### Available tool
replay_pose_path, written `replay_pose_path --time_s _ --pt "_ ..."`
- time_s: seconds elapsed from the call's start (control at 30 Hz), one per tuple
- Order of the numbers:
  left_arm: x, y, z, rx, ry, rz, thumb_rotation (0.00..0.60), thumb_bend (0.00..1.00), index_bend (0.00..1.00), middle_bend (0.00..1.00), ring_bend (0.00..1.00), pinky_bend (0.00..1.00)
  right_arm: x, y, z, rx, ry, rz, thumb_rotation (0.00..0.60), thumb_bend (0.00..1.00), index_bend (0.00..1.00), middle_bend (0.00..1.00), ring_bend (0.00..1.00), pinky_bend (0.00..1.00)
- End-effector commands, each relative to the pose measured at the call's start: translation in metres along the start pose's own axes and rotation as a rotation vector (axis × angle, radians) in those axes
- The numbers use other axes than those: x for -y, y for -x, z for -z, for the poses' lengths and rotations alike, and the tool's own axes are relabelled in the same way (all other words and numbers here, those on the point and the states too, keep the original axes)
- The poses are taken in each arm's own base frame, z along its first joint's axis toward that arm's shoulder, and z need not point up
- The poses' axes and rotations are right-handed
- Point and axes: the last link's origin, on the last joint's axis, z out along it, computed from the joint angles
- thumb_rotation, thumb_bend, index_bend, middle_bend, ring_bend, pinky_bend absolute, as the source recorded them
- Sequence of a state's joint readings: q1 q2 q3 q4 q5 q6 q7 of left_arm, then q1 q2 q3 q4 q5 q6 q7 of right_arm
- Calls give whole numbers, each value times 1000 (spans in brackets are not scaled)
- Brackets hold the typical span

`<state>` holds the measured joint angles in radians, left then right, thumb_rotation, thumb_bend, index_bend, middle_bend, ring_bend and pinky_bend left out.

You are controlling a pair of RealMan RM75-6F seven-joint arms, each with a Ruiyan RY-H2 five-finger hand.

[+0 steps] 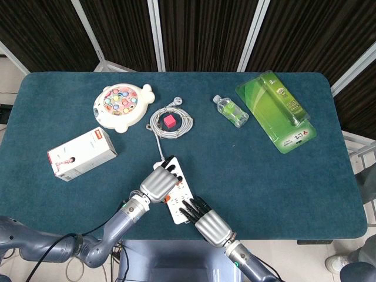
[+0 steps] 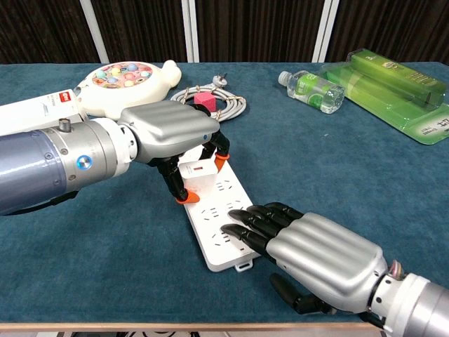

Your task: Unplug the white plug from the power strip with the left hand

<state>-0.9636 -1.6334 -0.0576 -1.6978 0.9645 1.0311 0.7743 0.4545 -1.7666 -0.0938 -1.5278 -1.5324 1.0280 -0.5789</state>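
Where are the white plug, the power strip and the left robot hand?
white plug [image 2: 197, 173], chest view, its front face.
power strip [image 2: 219, 242], chest view, bare socket face.
left robot hand [image 2: 168, 130], chest view, back of hand.

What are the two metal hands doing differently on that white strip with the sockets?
The left hand curls its fingers around the white plug at the far end of the power strip, pinching it; the right hand lies flat, fingers stretched out and pressing the near end. The left holds something; the right holds nothing. Both have silver backs and black fingers.
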Motion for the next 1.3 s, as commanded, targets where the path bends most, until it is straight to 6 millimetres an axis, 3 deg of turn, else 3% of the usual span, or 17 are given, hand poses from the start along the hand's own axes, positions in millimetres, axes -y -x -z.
replay_pose_path --time_s 0.03,0.33,1.0,1.3 --pt "1 -1 3 -5 0 5 600 459 673 710 225 52 1 1 0 3 -1 -1 600 733 0 0 0 11" --pt "6 -3 10 -12 0 8 600 459 677 714 225 52 5 4 0 8 -7 -2 600 733 0 0 0 11" --pt "-2 -5 -6 -19 -6 34 600 459 680 718 233 51 7 6 4 14 -4 2 600 732 0 0 0 11" --pt "1 -13 -2 -47 -7 41 600 459 680 718 233 51 7 7 4 12 -1 3 600 732 0 0 0 11"
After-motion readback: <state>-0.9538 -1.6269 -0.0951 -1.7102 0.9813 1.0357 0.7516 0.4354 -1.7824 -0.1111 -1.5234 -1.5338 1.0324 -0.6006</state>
